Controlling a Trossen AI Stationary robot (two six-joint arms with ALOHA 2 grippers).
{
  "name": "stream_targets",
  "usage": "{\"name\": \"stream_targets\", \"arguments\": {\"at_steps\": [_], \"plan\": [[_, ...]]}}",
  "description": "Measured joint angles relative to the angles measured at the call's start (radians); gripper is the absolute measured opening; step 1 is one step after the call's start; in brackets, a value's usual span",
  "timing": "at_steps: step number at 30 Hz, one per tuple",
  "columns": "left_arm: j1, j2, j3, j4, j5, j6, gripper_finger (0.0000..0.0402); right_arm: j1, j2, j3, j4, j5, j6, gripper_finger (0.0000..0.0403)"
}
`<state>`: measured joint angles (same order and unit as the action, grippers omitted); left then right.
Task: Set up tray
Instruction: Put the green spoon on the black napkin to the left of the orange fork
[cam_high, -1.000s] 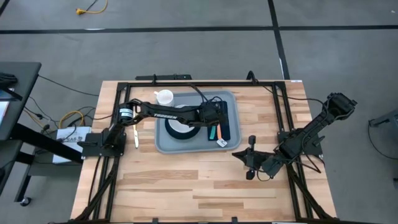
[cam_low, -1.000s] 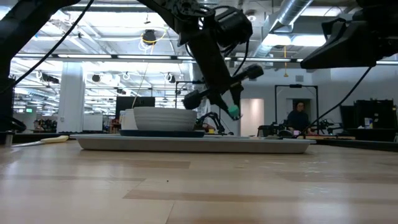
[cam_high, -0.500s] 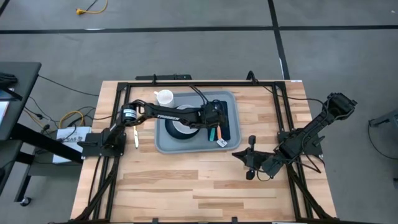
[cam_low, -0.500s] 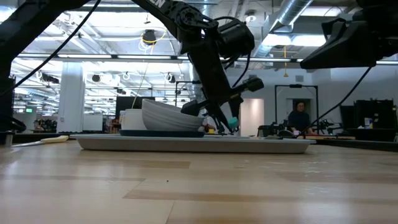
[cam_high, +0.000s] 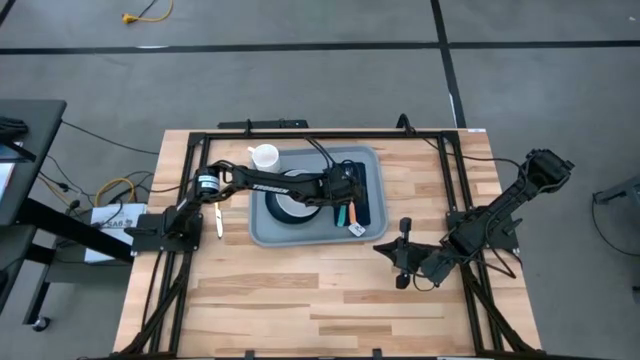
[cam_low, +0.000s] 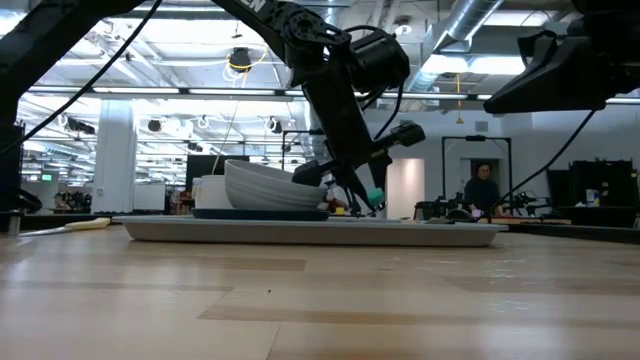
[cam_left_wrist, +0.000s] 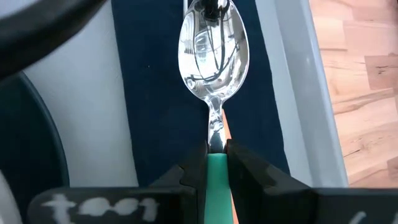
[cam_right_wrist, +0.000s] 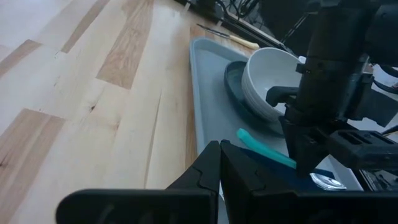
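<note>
One wooden table (cam_high: 330, 290) is carrying the grey-blue tray (cam_high: 262, 232), which is lying toward twelve o'clock of centre. On the tray, a white bowl (cam_low: 268, 186) is sitting on a dark teal plate (cam_right_wrist: 234, 81), with a navy napkin (cam_left_wrist: 158, 93) at its three o'clock. The left gripper (cam_left_wrist: 216, 163) is reaching over the napkin, its fingers clamping the green-handled spoon (cam_left_wrist: 213, 50). The right gripper (cam_right_wrist: 221, 163) is waiting at four o'clock of the tray, fingers pressed together.
</note>
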<state>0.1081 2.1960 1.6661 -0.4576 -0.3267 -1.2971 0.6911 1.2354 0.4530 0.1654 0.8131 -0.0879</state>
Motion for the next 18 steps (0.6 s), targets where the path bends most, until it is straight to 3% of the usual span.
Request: {"name": "stream_targets", "arguments": {"at_steps": [18], "plan": [[0.000,0.000,0.000,-0.001,-0.020,0.030,0.0037,0.000,0.000,0.000,0.000,0.000,0.000,0.0003]]}}
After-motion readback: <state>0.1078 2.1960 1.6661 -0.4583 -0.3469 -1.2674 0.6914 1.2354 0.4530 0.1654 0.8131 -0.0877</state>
